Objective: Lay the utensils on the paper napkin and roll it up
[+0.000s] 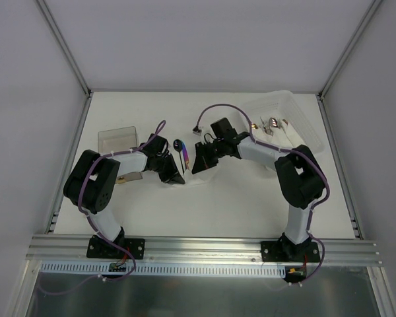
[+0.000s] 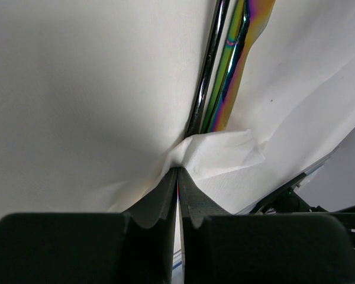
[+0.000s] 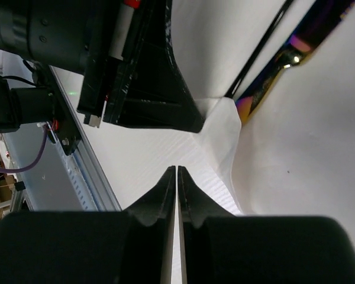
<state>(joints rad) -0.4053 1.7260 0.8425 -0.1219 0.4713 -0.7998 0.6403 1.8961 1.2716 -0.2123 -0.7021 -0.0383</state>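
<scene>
While the left gripper (image 2: pixel 178 170) has its fingers pressed together on a bunched edge of the paper napkin (image 2: pixel 222 155), the roll is judged to be at its opening fold. The paper puckers up out of the fingertips, and a small flap is turned over toward the cutlery.

Facing it from close by, the right gripper (image 3: pixel 177 170) also has its fingers together, tips held above the napkin's embossed surface. Whether paper is caught between them cannot be told from these views.

Just past the pinch, the two utensils lie side by side on the napkin, close together. The spoon (image 2: pixel 207 68) shows its thin dark handle, and the iridescent piece (image 2: pixel 234 65) lies on its right in the left wrist view. Both handle ends meet the turned flap. From above, both pieces run away from the grippers toward the far side, the spoon's black bowl at the far end.

Procedure, as a recommendation:
1. Confirm the right fingers hold paper before pulling; re-pinch if they do not.
2. Raise both pinches together and level, only high enough to clear the handles.
3. Carry the edge over the cutlery in one even sweep.
4. Avoid pulling the two pinches apart; the sheet looks thin and would likely tear.
5. Avoid nudging the handles, or the pair may splay out of the fold.

Farther back on the table (image 1: pixel 251 198), a clear plastic box (image 1: pixel 117 137) stands at far left and a clear bin (image 1: pixel 302 135) with other cutlery (image 1: pixel 272 124) at far right, both well apart from the work.
</scene>
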